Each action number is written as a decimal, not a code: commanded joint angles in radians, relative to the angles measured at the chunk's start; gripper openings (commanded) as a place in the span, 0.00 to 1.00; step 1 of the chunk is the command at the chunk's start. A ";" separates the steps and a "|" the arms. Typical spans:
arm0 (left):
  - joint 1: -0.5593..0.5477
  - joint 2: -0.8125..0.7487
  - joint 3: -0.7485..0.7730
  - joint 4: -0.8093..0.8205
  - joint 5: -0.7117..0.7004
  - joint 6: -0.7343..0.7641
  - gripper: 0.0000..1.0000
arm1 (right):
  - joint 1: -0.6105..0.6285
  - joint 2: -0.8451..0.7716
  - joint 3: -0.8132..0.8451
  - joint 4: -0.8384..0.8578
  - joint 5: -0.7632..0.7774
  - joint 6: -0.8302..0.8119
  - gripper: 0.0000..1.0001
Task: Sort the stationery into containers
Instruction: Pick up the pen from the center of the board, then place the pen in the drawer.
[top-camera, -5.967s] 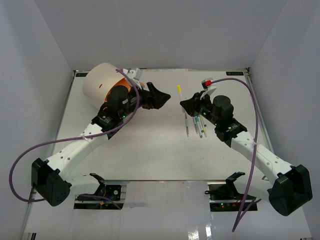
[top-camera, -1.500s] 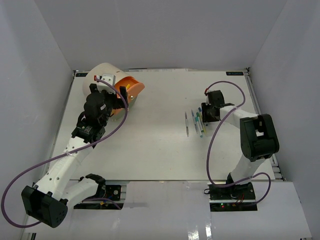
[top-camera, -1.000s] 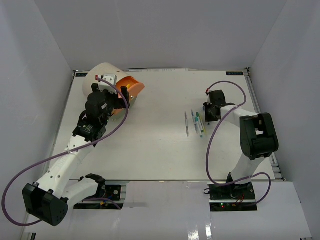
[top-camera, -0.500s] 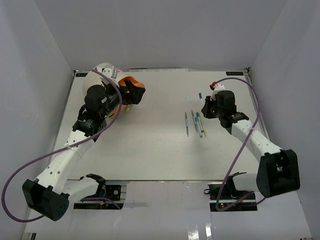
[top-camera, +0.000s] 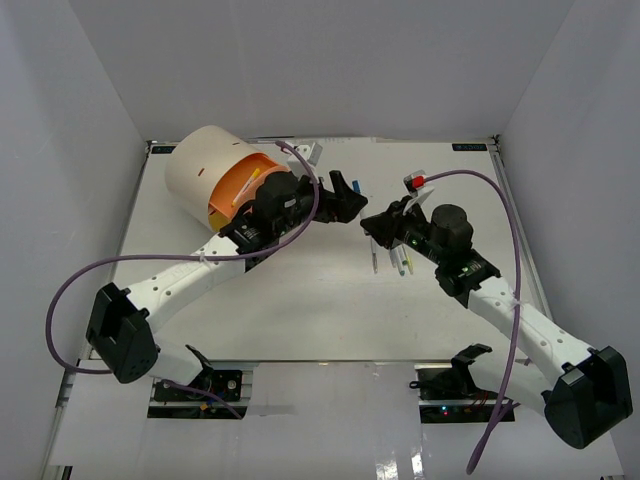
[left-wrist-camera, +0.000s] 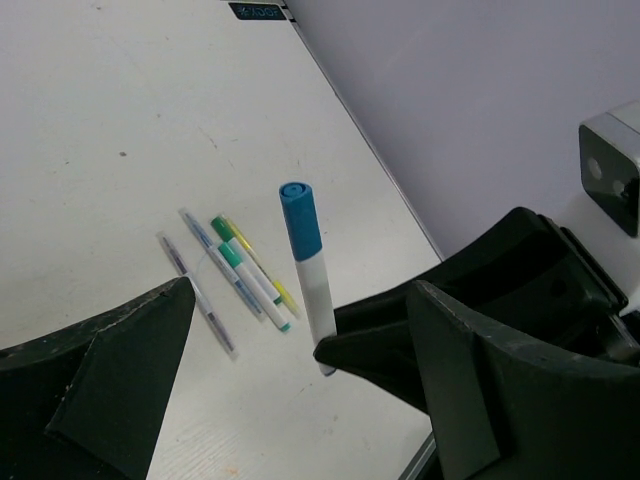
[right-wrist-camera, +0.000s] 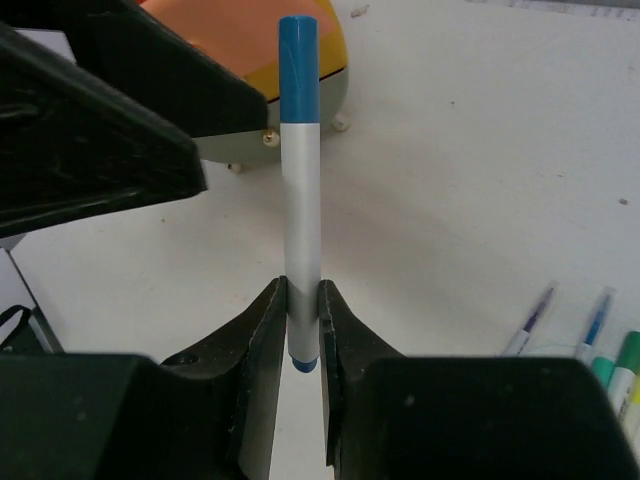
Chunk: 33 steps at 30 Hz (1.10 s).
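1. The blue-capped marker (right-wrist-camera: 300, 190) is held upright above the middle of the counter (top-camera: 300, 310), off the surface. It is clamped at its lower end by the right gripper (right-wrist-camera: 300, 295), with the jaws pressed on the white barrel.
2. The left gripper (top-camera: 347, 197) is spread wide. In the left wrist view the marker is seen in the gap between its fingers, touched by neither. A hand-over is judged to be in progress.
3. The organizer (top-camera: 200, 170) lies at the far left corner, with its orange drawer (top-camera: 238, 188) pulled out.
4. The remaining pens (top-camera: 395, 258) lie in a tight cluster right of centre, just beside the right gripper.
5. Risks noted:
   - If the marker is released before the left jaws are closed, it would drop and roll.
   - Because it is gripped only at the base, the barrel could be tilted or levered out by an off-centre closing.
   - With the two grippers so close together, their fingers could be knocked against each other.
   - The cluster below could be scattered by a dropped marker.
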 joint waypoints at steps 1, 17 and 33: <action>-0.012 0.011 0.063 0.067 -0.050 -0.041 0.97 | 0.013 -0.039 -0.021 0.130 -0.047 0.060 0.23; -0.026 0.091 0.099 0.109 0.079 -0.031 0.23 | 0.018 -0.039 -0.055 0.185 -0.052 0.094 0.32; 0.142 0.037 0.477 -0.534 -0.371 0.597 0.18 | 0.005 -0.093 -0.006 -0.187 0.140 -0.124 0.91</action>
